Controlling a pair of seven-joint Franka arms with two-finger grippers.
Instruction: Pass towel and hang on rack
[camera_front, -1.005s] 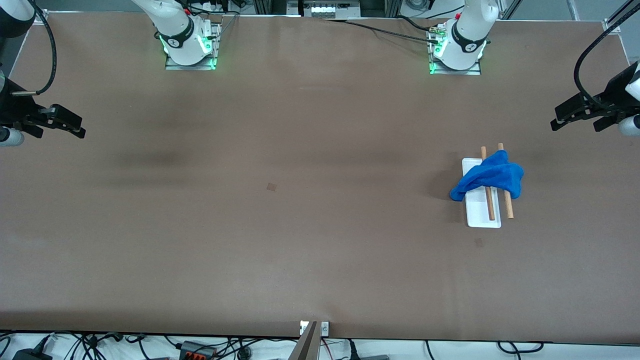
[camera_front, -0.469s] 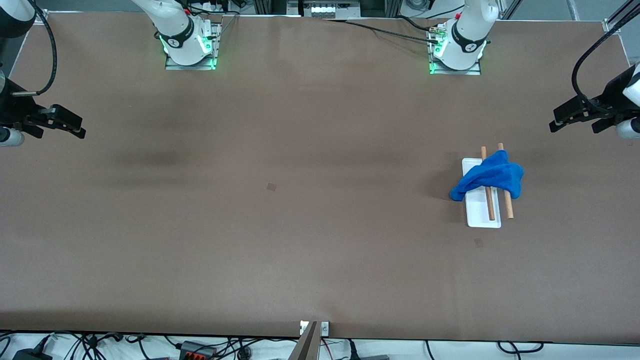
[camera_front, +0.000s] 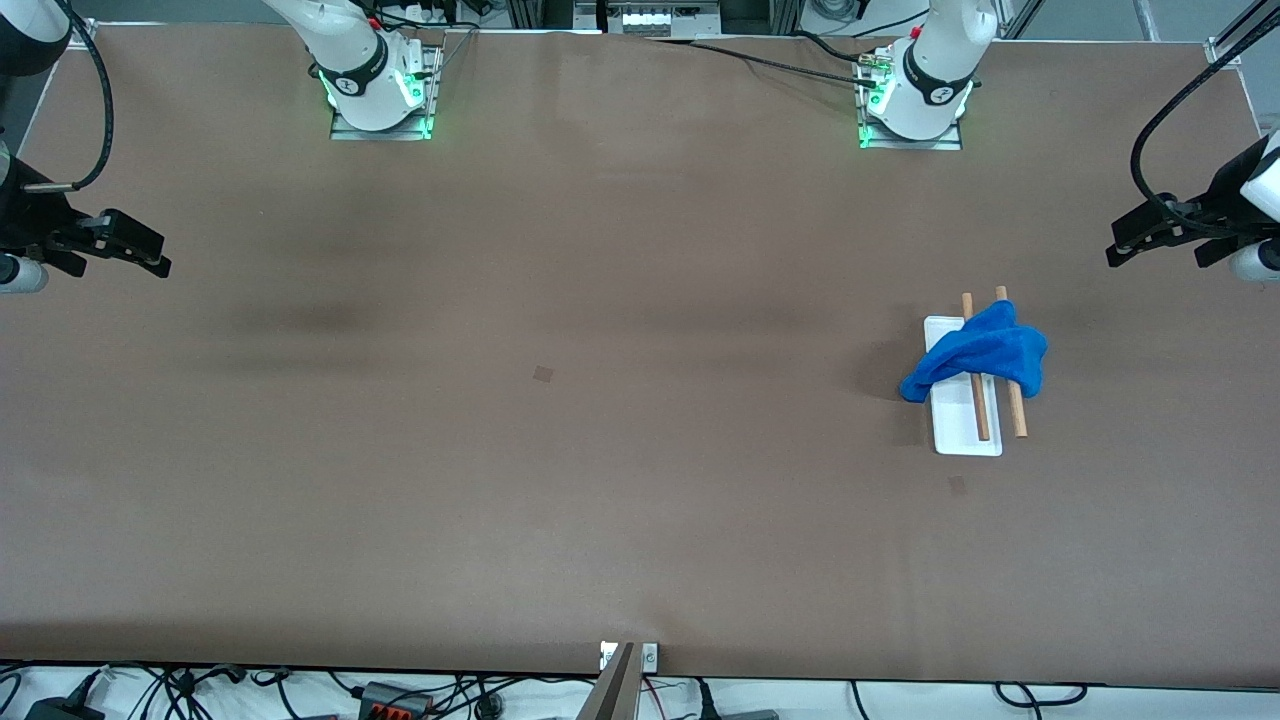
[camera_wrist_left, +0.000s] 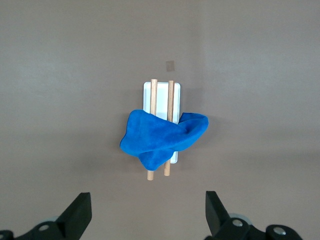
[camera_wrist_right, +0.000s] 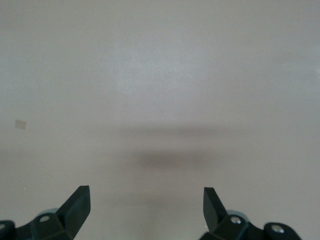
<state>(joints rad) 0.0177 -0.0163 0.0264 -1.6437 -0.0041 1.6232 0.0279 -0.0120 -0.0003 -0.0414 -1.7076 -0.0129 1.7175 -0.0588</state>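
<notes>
I am looking at a wide brown table (camera_front: 600, 300) filling nearly the whole frame. In the right half of the frame, a little above mid-height, the rack (camera_front: 965, 435) is standing directly on it by its flat white base, toward the left arm's end. Two small darker square marks are showing on the surface, one (camera_front: 543, 374) near the centre of the frame and one (camera_front: 957, 485) just below the rack. The two arm bases are sitting along the top edge
</notes>
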